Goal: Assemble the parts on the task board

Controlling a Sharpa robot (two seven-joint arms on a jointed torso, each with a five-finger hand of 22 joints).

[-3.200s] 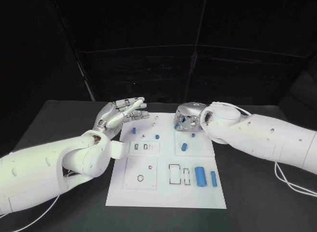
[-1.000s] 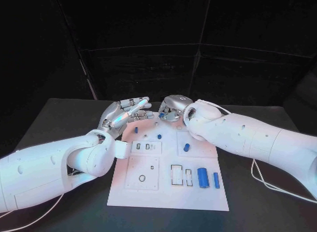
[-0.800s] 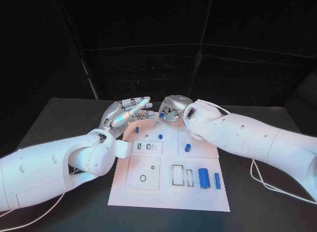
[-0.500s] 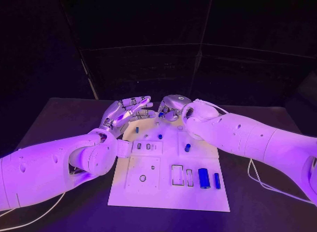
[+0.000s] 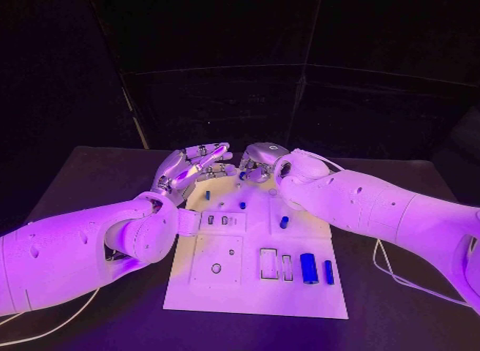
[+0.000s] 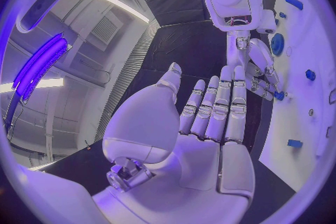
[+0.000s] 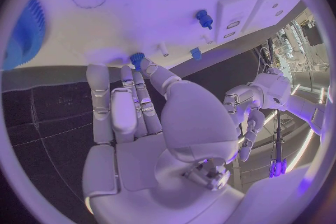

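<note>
Blue against the white task board [image 5: 256, 289], the parts are lying scattered: two cylinders [image 5: 309, 268] near the right edge, one small peg [image 5: 285, 222] mid-board, more toward the far end. I am holding both arms over the board's far edge. My right robot hand [image 5: 259, 162] is pinching a small blue part [image 7: 136, 58] at its fingertips, just above the board's far edge; the right wrist view shows the piece between the thumb and a finger. My left robot hand [image 5: 194, 167] is standing much higher with its fingers straight and apart, palm turned toward the right one, holding nothing. The two hands are well apart. My worry is the pinch: the piece is tiny and held only at the tips, so any twist could flick it onto the black counter [image 5: 82, 190]. The left fingers are too far away to knock it loose, and I cannot tell which socket it is meant for.
</note>
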